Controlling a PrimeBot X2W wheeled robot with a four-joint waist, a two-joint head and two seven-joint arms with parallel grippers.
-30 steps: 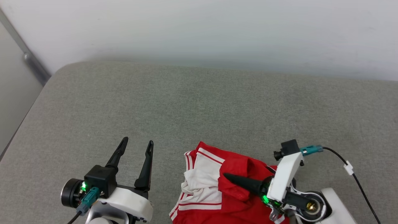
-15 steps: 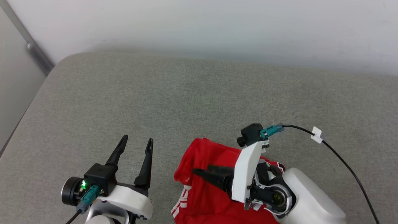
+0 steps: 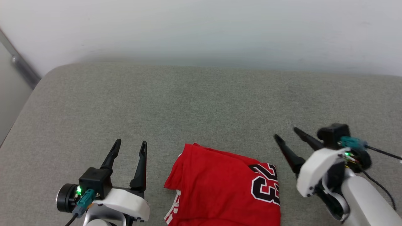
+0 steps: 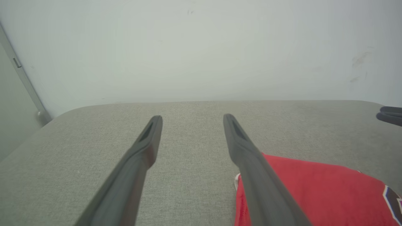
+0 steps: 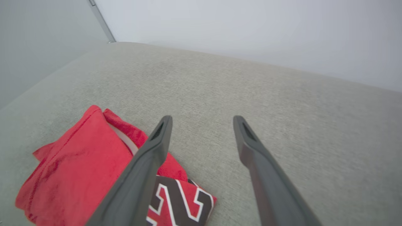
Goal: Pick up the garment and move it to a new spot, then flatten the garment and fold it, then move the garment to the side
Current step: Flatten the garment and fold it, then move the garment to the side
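Hovering splayed: left pincer (image 3: 131, 142), right pincer (image 3: 285, 132)

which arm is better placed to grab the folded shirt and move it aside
Probably the right. The right gripper is open, close beside the "23" edge of the garment, fingers tilted its way. The left gripper is open too, but points straight past it.

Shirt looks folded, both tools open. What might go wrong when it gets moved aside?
1. The garment lies in loose layers, a striped cuff poking out at its near left corner; pinching only the top layer would likely unfold it.
2. Dragging it over the grey fabric surface could ruck the fold.
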